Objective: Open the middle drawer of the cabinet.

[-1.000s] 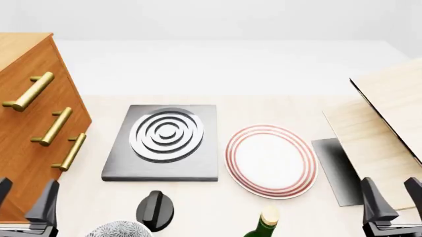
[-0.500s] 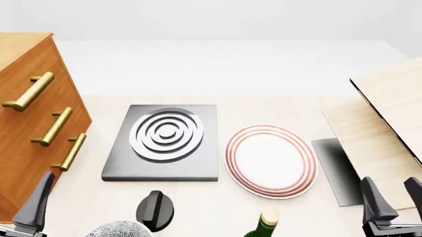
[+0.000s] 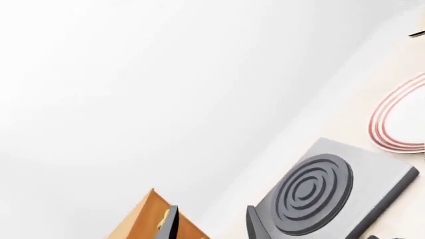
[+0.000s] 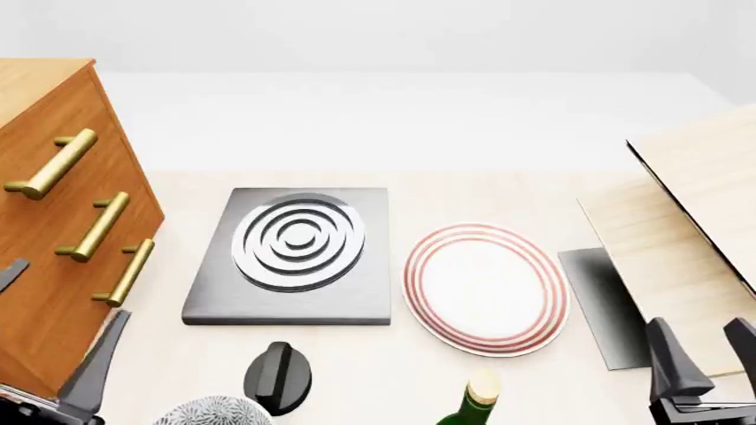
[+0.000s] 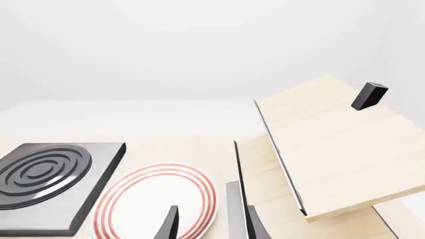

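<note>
The orange-brown cabinet [image 4: 48, 97] stands at the table's left, its three drawers facing right. The middle drawer [image 4: 50, 218] is closed; its brass bar handle [image 4: 96, 227] lies between the two like handles. My left gripper [image 4: 53, 319] is open, tilted, low beside the cabinet's front, below the lowest handle and touching nothing. In the left wrist view only a corner of the cabinet [image 3: 147, 220] shows behind one fingertip [image 3: 170, 219]. My right gripper [image 4: 705, 354] is open and empty at the front right; in its wrist view it [image 5: 211, 226] hangs over the plate's edge.
A grey hotplate with rings [image 4: 296, 252] lies mid-table, with a red-rimmed white plate [image 4: 484, 288] to its right. A pale wooden box [image 4: 697, 204] on a grey mat [image 4: 597, 305] stands at the right. A dark knob [image 4: 278, 374], a patterned bowl [image 4: 212, 413] and a green bottle [image 4: 476, 400] line the front edge.
My left gripper has risen and swung toward the cabinet front, its fingers now tilted and spread diagonally. The right gripper has not moved.
</note>
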Controlling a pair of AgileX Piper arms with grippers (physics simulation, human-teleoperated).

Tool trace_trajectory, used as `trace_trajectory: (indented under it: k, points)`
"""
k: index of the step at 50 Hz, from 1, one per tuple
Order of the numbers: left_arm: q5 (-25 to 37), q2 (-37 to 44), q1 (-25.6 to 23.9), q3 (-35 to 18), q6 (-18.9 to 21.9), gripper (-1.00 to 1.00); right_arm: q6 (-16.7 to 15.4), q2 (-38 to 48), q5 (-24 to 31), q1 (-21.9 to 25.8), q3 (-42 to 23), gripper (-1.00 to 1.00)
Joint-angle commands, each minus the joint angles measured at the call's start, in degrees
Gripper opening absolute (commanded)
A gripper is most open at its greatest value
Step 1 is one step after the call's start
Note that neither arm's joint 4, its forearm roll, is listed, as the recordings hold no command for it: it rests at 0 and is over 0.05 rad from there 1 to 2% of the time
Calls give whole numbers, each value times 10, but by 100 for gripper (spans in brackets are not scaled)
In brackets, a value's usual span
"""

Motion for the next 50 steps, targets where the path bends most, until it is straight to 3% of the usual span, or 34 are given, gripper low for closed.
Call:
trace_trajectory:
  k: [1, 4, 15, 24, 26, 31, 32, 50]
  points:
    - [-79, 78, -21, 17, 87, 100, -2, -9, 7, 0, 0, 100]
    - [-116, 124, -13, 15, 108, 100, -2, -9, 7, 0, 0, 100]
    - [-78, 173, 32, -19, 115, 100, -2, -6, 4, 0, 0, 100]
    - [-106, 215, 69, -11, 147, 100, -3, -5, 3, 0, 0, 100]
    - [-149, 227, 55, 1, 164, 100, -2, -6, 3, 0, 0, 100]
    - [-186, 268, 76, 1, 172, 100, -3, -5, 3, 0, 0, 100]
    - [-216, 290, 82, 3, 179, 100, -2, -7, 5, 0, 0, 100]
    - [-365, 438, 92, 10, 217, 100, -2, -6, 4, 0, 0, 100]
